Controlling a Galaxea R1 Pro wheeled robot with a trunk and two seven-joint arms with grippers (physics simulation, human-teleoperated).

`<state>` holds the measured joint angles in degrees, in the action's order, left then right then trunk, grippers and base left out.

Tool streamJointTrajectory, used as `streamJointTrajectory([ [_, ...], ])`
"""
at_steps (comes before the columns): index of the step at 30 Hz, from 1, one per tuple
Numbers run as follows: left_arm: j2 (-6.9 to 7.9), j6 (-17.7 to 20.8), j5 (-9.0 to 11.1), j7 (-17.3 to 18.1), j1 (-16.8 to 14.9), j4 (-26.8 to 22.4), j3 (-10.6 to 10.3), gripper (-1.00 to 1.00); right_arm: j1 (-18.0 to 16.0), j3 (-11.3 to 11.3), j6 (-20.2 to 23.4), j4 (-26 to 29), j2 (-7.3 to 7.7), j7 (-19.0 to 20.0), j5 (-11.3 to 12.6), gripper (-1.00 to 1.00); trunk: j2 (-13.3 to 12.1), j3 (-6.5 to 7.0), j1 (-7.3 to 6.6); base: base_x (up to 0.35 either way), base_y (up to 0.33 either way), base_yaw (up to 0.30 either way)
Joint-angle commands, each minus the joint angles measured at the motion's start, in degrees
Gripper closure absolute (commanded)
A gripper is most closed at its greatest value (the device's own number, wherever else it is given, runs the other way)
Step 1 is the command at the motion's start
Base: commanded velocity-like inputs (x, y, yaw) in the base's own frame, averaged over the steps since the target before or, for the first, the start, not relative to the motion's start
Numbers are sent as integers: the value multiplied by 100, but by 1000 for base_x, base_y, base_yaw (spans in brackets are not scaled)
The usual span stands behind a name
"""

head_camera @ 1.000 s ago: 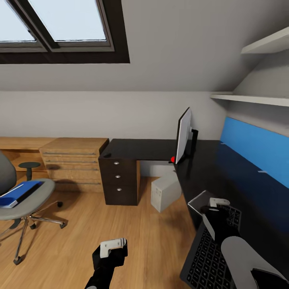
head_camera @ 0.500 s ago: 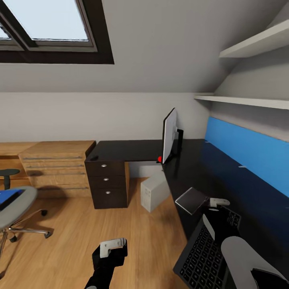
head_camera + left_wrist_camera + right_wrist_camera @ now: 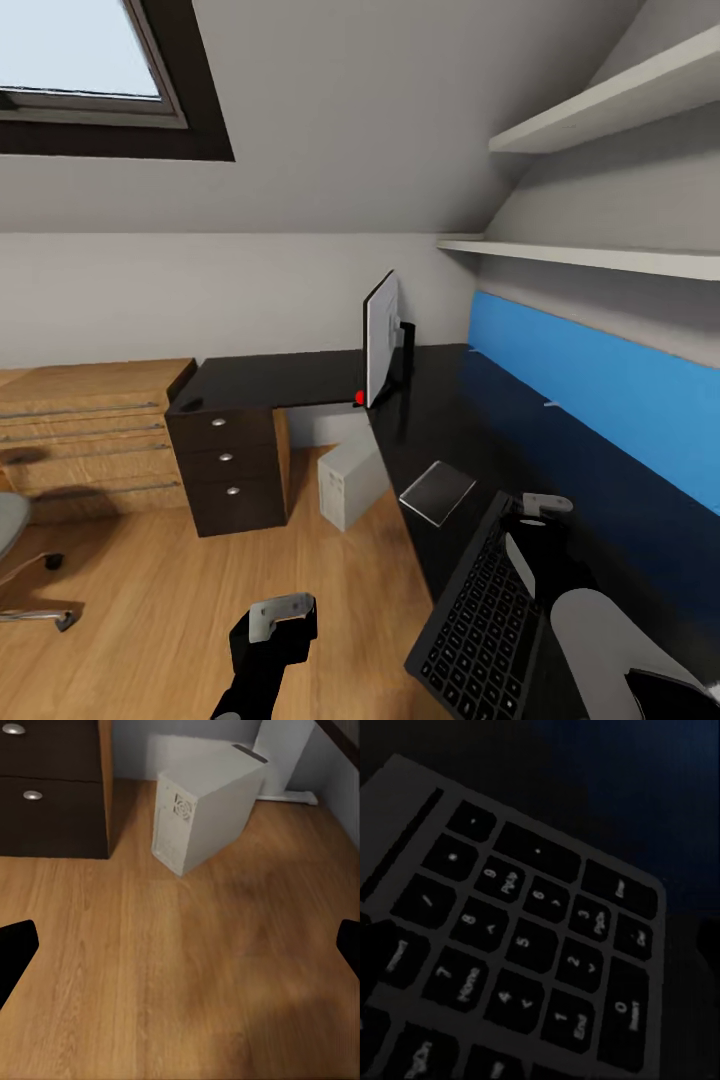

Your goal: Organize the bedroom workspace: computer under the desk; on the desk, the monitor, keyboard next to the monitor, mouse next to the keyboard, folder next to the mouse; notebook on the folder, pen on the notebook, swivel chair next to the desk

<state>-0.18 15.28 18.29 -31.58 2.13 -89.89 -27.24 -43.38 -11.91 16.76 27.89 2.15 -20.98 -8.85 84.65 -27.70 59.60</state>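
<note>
status, judged from the current views, landmark = monitor (image 3: pixel 381 338).

done so far:
- monitor stands on the tabletop (image 3: pixel 300 378), at the inner corner, seen nearly edge-on.
- computer (image 3: pixel 350 480) sits on the floor just below the monitor, under the tabletop edge, beside the drawer unit (image 3: pixel 226 460). it also shows in the left wrist view (image 3: pixel 204 808).
- keyboard (image 3: pixel 478 620) is on the tabletop, well apart from the monitor toward the robot, its near end overhanging the edge. probably needs shifting closer to the monitor.
- notebook (image 3: pixel 437 491) lies flat on the tabletop between monitor and keyboard.

left to do:
- mouse, folder, pen: no placement confirmed.
- folder not on the tabletop yet, so notebook/pen stacking is pending.
- swivel chair (image 3: pixel 20 540) is far from the monitor, across the floor; needs moving in.

hands:
- left hand (image 3: pixel 282 612): fingers spread, holding nothing, over bare floor.
- right hand (image 3: pixel 545 503): over the keyboard's numpad end (image 3: pixel 540 937); cannot tell whether spread or pressed together, or whether it grips the keyboard.

containers:
- drawer unit: three drawers, all closed, contents hidden.
- wall shelves above the monitor: tops not visible from below.
</note>
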Motion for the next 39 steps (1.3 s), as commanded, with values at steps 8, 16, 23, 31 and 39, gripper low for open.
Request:
streamJointTrajectory([
  [8,0,19,34,-33,-1,-11,0,-100,-4,-14,47,10,-4,6,-64,-100,3,15,0,0,0,-249],
  [16,7,19,34,-33,-2,-7,7,-100,-4,-21,32,45,-10,41,-46,-100,3,19,0,0,0,-77],
  [23,9,19,34,-33,-1,2,7,-100,-4,-17,13,110,-33,131,-33,-100,3,19,0,0,0,-4],
  [31,9,19,30,-33,-2,13,2,-100,-4,-7,-11,152,-71,1000,-30,-100,3,20,0,0,0,0],
  [39,9,19,31,-33,-2,15,0,-100,-4,-10,-15,152,-78,1769,-26,-100,3,20,0,0,0,0],
])
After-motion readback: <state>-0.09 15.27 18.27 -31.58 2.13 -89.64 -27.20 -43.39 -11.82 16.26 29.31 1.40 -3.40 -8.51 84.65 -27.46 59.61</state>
